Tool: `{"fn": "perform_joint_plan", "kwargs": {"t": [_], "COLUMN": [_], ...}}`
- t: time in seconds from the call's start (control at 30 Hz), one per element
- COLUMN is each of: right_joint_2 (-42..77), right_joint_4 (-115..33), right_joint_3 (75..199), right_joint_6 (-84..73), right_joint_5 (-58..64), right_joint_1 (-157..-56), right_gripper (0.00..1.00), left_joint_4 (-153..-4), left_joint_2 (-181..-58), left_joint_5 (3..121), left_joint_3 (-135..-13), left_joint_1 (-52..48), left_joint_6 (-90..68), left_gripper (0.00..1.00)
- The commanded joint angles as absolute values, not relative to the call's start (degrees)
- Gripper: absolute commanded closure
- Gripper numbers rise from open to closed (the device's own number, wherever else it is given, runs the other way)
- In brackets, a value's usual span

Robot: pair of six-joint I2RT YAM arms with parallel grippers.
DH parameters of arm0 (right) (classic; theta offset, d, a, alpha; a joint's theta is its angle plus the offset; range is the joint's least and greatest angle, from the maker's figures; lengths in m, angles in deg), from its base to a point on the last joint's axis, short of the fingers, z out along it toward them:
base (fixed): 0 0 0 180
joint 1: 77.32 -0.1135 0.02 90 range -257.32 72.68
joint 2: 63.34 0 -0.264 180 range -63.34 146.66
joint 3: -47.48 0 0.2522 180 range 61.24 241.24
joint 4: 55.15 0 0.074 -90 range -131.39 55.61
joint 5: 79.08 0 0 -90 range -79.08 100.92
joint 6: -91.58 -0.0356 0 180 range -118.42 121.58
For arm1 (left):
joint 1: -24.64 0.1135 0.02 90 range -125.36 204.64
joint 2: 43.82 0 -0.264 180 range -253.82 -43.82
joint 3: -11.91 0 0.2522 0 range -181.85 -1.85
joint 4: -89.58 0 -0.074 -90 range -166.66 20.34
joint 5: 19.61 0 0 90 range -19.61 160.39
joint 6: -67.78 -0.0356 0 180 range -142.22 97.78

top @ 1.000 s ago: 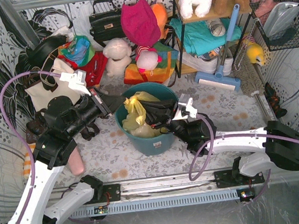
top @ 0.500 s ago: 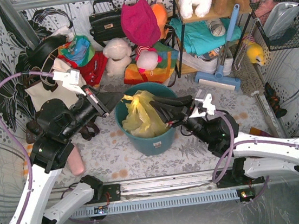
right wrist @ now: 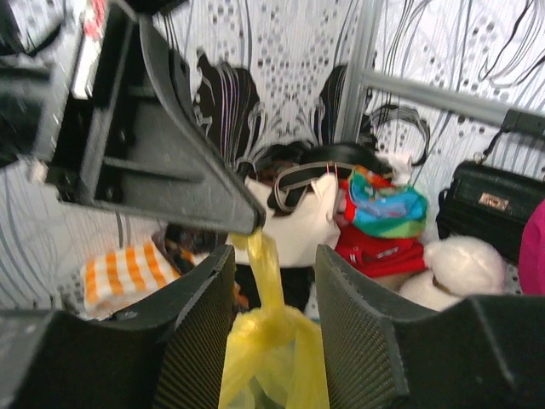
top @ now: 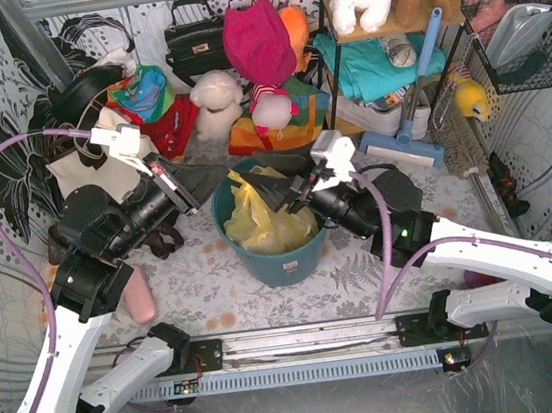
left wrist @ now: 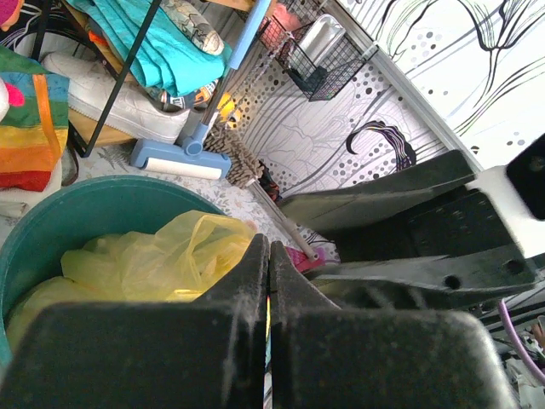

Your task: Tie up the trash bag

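Observation:
The trash bag [top: 258,224], thin yellow plastic, sits inside a round teal bin [top: 285,262]. My left gripper [top: 225,182] hovers at the bin's back-left rim, shut on a thin strand of the bag's top. In the right wrist view that strand [right wrist: 266,260] runs down from the left gripper's tip to a knot [right wrist: 274,317]. My right gripper [right wrist: 274,256] is open, one finger on each side of the strand and touching neither; from above the right gripper [top: 276,193] hangs over the bag. In the left wrist view the shut left gripper [left wrist: 267,245] points over the bag [left wrist: 162,260].
A cream tote bag [top: 99,163] and a black handbag [top: 195,40] lie behind the left arm. Stuffed toys [top: 218,103], a shelf rack [top: 379,63] and a blue sweeper [top: 405,145] crowd the back. A wire basket [top: 522,35] hangs at the right wall.
My right gripper has opened and has risen and turned above the bag. My left gripper has risen slightly, still pinching the strand.

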State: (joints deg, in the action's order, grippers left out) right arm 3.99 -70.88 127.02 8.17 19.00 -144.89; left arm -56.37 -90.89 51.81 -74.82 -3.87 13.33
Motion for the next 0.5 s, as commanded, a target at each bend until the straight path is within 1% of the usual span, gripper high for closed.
{"fn": "perform_joint_plan", "kwargs": {"t": [0.0,0.17,0.23,0.3,0.37,0.43,0.47], "right_joint_2": [5.63,7.32,7.72,7.93,7.87,7.7,7.6], "right_joint_4": [-65.6,-65.94,-66.42,-67.16,-67.88,-68.65,-69.04], "right_joint_3": [128.55,129.19,129.35,129.31,128.97,128.56,128.36], "right_joint_6": [11.74,13.73,14.24,14.46,14.56,14.59,14.58], "right_joint_5": [18.97,19.94,19.88,19.84,19.38,19.15,18.98], "right_joint_1": [-144.76,-144.74,-144.76,-144.74,-144.75,-144.78,-144.74], "right_gripper": [0.57,0.59,0.62,0.71,0.82,0.92,0.94], "left_joint_4": [-60.22,-61.0,-61.02,-61.02,-60.93,-60.77,-60.64], "left_joint_2": [-90.75,-90.75,-90.83,-90.75,-90.52,-90.27,-90.24], "left_joint_5": [50.59,50.09,49.87,49.77,50.0,50.4,50.7], "left_joint_3": [-76.56,-76.21,-76.25,-76.2,-76.13,-76.08,-76.04], "left_joint_1": [-4.1,-4.08,-4.02,-4.09,-4.09,-4.1,-4.09], "left_joint_6": [12.92,13.02,13.02,13.02,12.95,12.82,12.84], "left_gripper": [1.0,1.0,1.0,1.0,1.0,0.99,0.92]}}
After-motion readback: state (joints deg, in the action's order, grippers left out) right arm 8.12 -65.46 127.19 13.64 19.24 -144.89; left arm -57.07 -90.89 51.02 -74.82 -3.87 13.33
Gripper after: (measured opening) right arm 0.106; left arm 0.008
